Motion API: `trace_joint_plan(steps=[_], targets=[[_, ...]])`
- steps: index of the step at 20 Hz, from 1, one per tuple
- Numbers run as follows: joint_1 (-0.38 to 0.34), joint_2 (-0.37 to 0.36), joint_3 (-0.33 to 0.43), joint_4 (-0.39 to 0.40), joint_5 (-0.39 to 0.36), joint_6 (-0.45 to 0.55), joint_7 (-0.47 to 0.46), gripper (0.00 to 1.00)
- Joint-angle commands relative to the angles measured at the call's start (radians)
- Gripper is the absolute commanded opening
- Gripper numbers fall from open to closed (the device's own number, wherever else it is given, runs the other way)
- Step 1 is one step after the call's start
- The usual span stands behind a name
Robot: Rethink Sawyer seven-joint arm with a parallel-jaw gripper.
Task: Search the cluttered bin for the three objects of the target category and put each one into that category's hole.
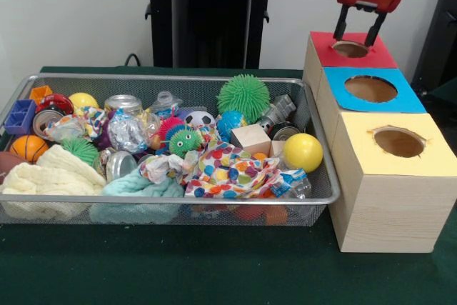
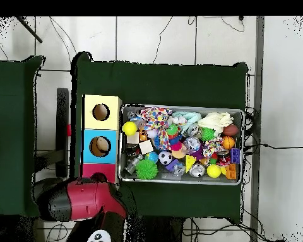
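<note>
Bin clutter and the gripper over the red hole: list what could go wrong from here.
1. The gripper, open and empty, hangs just above the red hole; descending carelessly, it might strike the wooden box.
2. In the bin, the polka-dot cloth covers objects, so targets may stay hidden.
3. The yellow ball sits loose by the wall and may roll when nudged.
</note>
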Motion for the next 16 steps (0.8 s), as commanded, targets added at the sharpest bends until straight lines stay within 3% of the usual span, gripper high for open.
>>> trace_joint_plan(steps=[1,6,11,16], targets=[[-0.052,0.017,0.030,-0.035,0.037,-0.009,0.163,1.00],[-0.219,-0.033,0.087,-0.029,-0.023,0.043,-0.033,1.00],[-0.382,0.006,0.152,-0.113,-0.137,0.079,-0.217,1.00],[-0.541,0.040,0.264,-0.186,-0.254,0.111,-0.351,1.00]])
